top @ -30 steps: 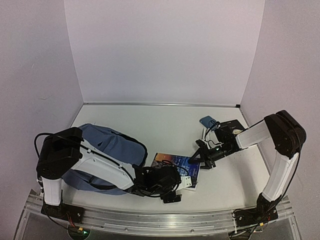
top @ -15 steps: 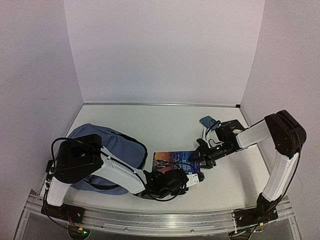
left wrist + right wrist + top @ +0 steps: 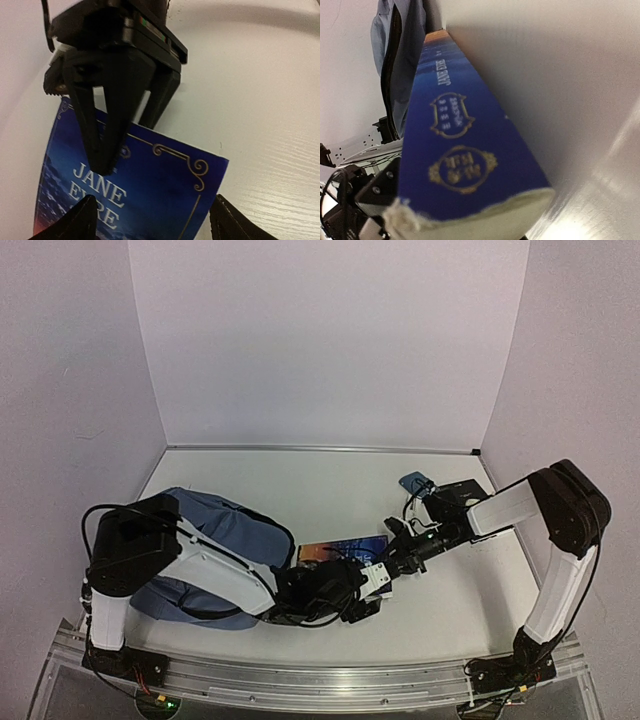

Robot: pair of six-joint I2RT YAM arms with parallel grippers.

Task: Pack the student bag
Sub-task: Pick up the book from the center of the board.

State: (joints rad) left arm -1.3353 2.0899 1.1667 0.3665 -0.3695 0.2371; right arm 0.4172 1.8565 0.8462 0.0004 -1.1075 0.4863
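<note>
The student bag (image 3: 215, 530), slate-blue and soft, lies at the near left under my left arm. A blue "Jane Eyre" book (image 3: 345, 548) stands tilted up just right of it. My right gripper (image 3: 395, 558) is shut on the book's right end. In the left wrist view one of its black fingers (image 3: 100, 135) presses the cover (image 3: 160, 190) and the other goes behind. In the right wrist view the spine (image 3: 465, 150) fills the frame, with the bag (image 3: 402, 60) beyond. My left gripper (image 3: 360, 585) is open over the book's corner, its fingertips (image 3: 82, 220) wide apart.
A small blue object (image 3: 413, 481) and a dark flat book (image 3: 465, 492) lie at the back right beside the right arm. White walls close in the table at the back and on both sides. The metal rail (image 3: 300, 680) runs along the near edge.
The book lay flat and now stands tilted up, nearer the bag. My right gripper shut on its end. My left gripper shifted up to the book's near corner.
</note>
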